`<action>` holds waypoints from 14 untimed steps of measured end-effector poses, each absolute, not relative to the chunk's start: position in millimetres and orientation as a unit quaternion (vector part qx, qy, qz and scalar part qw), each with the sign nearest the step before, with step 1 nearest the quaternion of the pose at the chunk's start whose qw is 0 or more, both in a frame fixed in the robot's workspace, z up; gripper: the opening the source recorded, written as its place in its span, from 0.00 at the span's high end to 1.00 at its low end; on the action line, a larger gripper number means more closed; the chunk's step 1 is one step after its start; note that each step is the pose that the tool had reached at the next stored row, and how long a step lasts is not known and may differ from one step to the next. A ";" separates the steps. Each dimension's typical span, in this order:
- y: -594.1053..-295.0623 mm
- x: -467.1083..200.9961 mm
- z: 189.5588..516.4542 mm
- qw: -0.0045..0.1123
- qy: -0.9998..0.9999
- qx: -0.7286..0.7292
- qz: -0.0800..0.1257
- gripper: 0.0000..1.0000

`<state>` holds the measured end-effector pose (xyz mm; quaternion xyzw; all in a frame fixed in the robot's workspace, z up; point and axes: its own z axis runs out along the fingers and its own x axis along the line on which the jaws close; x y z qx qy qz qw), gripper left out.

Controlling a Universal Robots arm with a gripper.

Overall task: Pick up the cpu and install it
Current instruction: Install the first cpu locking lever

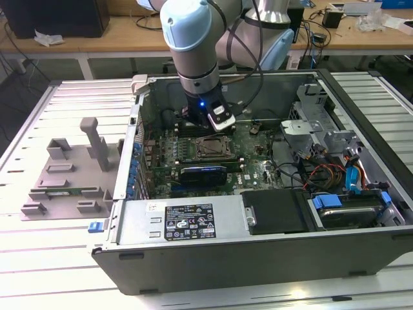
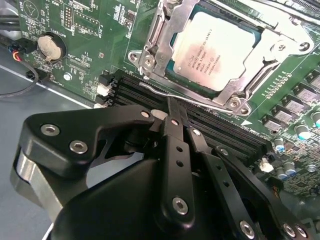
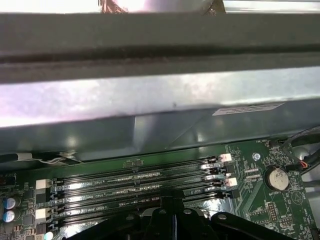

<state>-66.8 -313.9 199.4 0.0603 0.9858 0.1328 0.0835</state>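
Second wrist view: located the cpu lying flat inside the socket frame on the green motherboard, pale metal top facing up, metal frame all round it. Noted the gripper clenched on nothing, fingers pressed together, poised over the black memory slots just beside the socket frame; contact with the slots not determinable. First wrist view: recorded the gripper above the same memory slots, with a coin battery near the slot ends. Exterior view: observed the arm reaching down into the open computer case. Logged a grey fixture tray on the slatted table, at the exterior view's left, beside the case.
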 end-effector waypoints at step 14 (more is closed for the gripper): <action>-313.8 -66.8 208.3 0.084 0.986 0.061 0.133 0.89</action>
